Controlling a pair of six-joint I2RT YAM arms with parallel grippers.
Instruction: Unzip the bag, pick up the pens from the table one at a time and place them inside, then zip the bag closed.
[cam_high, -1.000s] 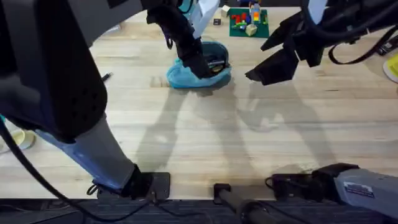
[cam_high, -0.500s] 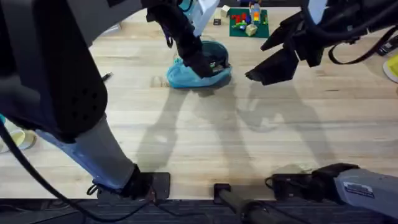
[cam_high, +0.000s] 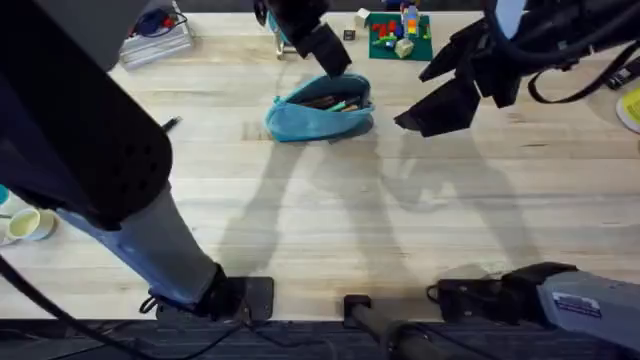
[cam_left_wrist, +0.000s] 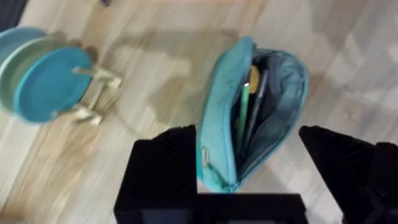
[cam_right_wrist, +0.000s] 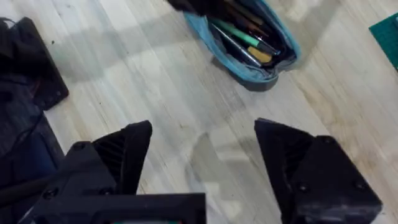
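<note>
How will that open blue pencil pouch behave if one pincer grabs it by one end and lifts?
The bag looks like soft fabric, so it would probably sag rather than stay stiff. Its zipper gapes open with the pens loose inside, so tilting it might spill them. It lies low and long on the table, so a push would likely slide it, not tip it.

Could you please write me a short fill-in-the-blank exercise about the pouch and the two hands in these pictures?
1. The zipper of the light-blue bag is ____.
2. The bag lies on the wooden ____.
3. The left hand hovers above the bag with its fingers ____.
4. The right hand is open and holds ____.

Missing words: open; table; open; nothing
</note>
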